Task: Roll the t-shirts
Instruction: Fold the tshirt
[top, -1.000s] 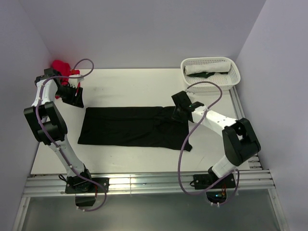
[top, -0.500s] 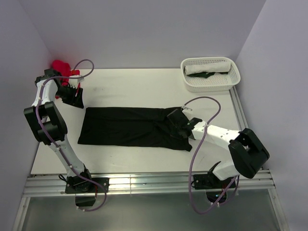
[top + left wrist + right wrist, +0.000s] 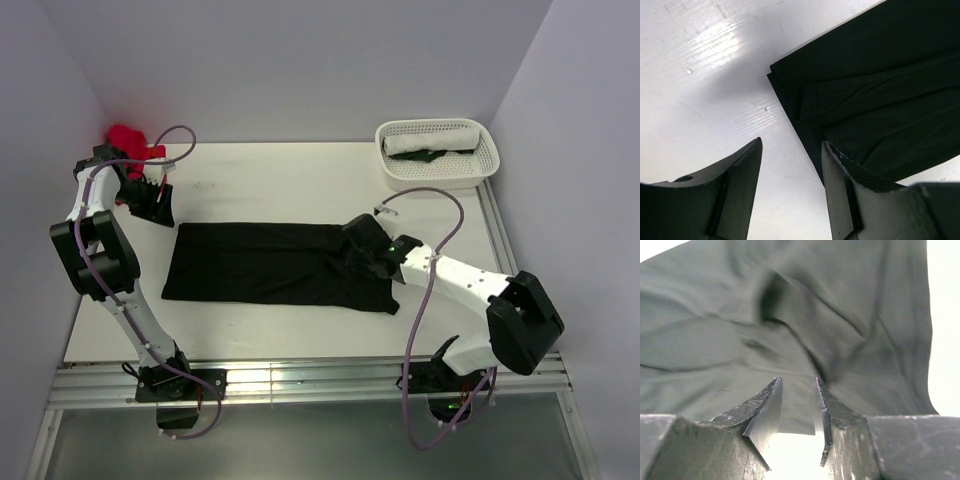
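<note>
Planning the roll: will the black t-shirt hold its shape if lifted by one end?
Probably not: the t-shirt lies flat in folded layers with soft creases, so it looks floppy and light. Lifted by one end, it likely sags and unfolds. Pushed, it would probably bunch rather than slide.

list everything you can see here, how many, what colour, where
black t-shirt: one, black, folded into a long strip, flat on the middle of the table
red t-shirt: one, red, bunched at the far left corner
white t-shirt: one, white, rolled, in the basket
dark green t-shirt: one, dark green, in the basket by the white one
basket: one, white perforated, far right corner
table: one, white
cables: two, purple, one looped on each arm
arms: two, white and black, at the near edge
left tool: one, black, open, by the black shirt's left end
right tool: one, black, slightly open, over the shirt's right end
</note>
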Motion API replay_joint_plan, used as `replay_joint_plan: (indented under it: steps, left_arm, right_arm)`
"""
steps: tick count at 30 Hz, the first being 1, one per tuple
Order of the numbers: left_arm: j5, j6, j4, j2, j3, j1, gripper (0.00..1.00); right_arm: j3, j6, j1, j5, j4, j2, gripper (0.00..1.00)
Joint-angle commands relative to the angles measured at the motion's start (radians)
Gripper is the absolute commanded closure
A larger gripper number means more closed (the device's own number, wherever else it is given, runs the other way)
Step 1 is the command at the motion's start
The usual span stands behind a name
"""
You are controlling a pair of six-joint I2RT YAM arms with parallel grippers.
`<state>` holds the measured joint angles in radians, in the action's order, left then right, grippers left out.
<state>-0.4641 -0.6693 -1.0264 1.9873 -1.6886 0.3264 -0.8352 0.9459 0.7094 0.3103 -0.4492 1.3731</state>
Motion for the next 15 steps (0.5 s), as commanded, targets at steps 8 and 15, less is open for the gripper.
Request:
replay_joint_plan:
  steps: [8, 15]
  left_arm:
    - [-0.007, -0.026, -0.015, -0.016, -0.002, -0.001, 0.44]
    - [-0.007, -0.026, -0.017, -0.018, -0.002, -0.001, 0.44]
  right_arm:
    - [-0.252, -0.062, -0.008, 0.020, 0.061, 0.233, 0.45]
    - [-0.324, -0.075, -0.022, 0.018, 0.038, 0.317, 0.44]
